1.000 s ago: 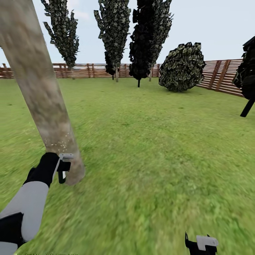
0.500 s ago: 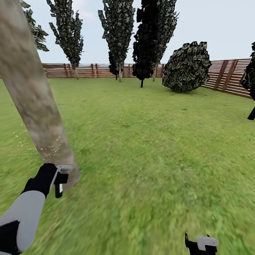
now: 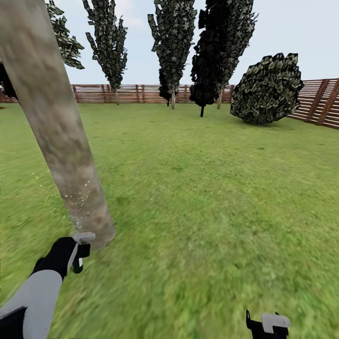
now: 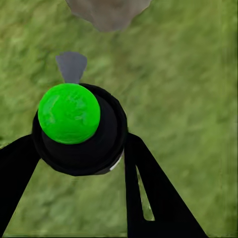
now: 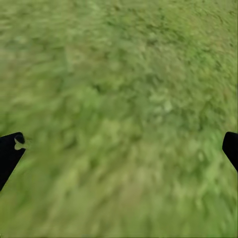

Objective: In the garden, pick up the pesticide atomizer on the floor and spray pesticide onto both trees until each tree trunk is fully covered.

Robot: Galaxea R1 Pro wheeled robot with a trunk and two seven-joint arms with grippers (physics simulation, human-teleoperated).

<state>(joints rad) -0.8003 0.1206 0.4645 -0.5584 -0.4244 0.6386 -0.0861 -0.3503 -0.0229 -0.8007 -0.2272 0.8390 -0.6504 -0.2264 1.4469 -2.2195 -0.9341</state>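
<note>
Left tool [image 4: 82,148] pinching the pesticide atomizer [image 4: 74,124], aimed at the foot of a tree trunk [image 3: 61,136].

The left tool's two black fingers [image 4: 148,198] clamp the atomizer's dark body, its green cap up and grey nozzle [image 4: 72,67] pointing at the trunk base just ahead. In the head view pale specks dot the lower trunk, which I judge to be spray landing there; the upper trunk looks bare, so coverage seems partial, and a second tree is still to do. The right tool [image 5: 119,148] hangs spread over lawn [image 3: 212,188], holding nothing. The fence [image 3: 141,93] stands far off.
</note>
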